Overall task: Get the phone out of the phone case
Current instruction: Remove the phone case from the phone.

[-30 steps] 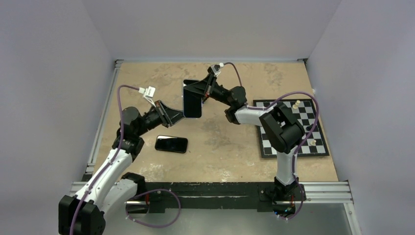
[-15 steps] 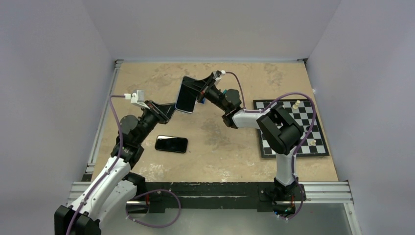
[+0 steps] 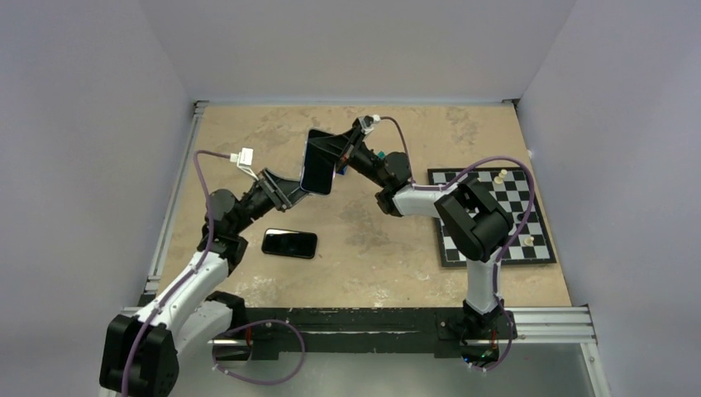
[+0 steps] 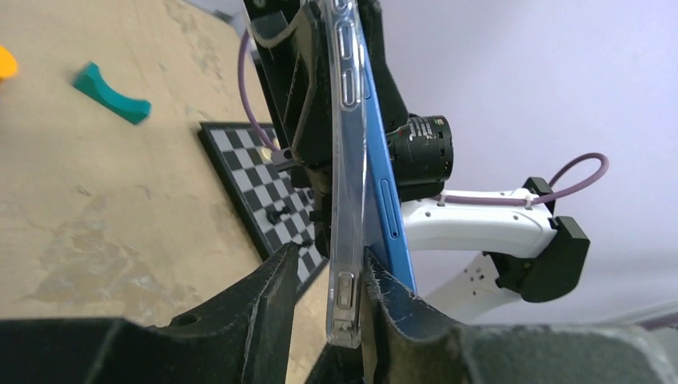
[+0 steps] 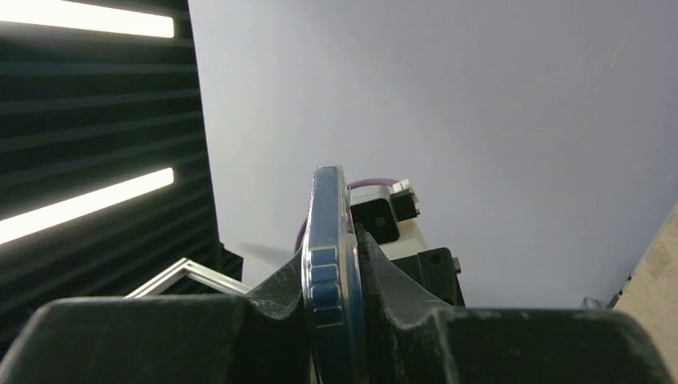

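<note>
My left gripper point(image 4: 332, 264) straddles the lower end of the clear phone case point(image 4: 342, 160). One finger point(image 4: 392, 304) touches it and a gap shows at the other, so I cannot tell whether I am clamped. Only the left wrist view shows the blue phone point(image 4: 384, 200) parted from the case at this end, and a teal piece point(image 4: 112, 94) on the table point(image 4: 96, 224). My right gripper point(image 5: 332, 268) is pinched tight on the case's far end, seen edge-on. Overhead, case and phone are held aloft between both arms, a second phone point(image 3: 289, 243) lies flat below, and a chessboard point(image 3: 541, 251) sits to the right.
</note>
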### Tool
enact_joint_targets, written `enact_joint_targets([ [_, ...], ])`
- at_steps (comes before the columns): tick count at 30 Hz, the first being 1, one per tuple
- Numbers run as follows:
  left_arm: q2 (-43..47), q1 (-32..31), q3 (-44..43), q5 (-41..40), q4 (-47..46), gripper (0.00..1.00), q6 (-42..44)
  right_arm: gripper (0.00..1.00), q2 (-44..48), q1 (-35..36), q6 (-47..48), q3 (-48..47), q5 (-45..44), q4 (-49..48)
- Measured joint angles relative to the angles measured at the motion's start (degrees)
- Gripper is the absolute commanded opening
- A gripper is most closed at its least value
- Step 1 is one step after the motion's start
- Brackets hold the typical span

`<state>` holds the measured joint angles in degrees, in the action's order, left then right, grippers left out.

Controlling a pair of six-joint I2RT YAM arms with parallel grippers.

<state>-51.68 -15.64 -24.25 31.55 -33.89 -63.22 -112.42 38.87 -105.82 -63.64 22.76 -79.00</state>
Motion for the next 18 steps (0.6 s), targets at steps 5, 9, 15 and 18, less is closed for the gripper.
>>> enact_joint_targets([
  [5, -6.03, 0.07, -0.02, 5.2, -5.38, 0.15, -3.82, 0.0, 0.0, -0.15, 2.23, 0.0, 0.92, 0.46],
  [9, -7.78, 0.11, -0.07, 5.25, -7.78, 0.0, -3.56, 0.0, 0.0, -0.39, 3.45, 0.0, 0.66, 1.55],
  [15, -4.68, -2.01, 1.68, -6.91, -5.68, 0.0, 1.33, 0.0, 0.0, -0.28, 4.31, 0.0, -1.64, 3.96],
  [18, -2.03, -4.07, 4.24, -16.33, -6.38, 0.0, 7.32, 0.0, 0.09, 0.92, 3.3, -0.04, -4.22, 6.34],
])
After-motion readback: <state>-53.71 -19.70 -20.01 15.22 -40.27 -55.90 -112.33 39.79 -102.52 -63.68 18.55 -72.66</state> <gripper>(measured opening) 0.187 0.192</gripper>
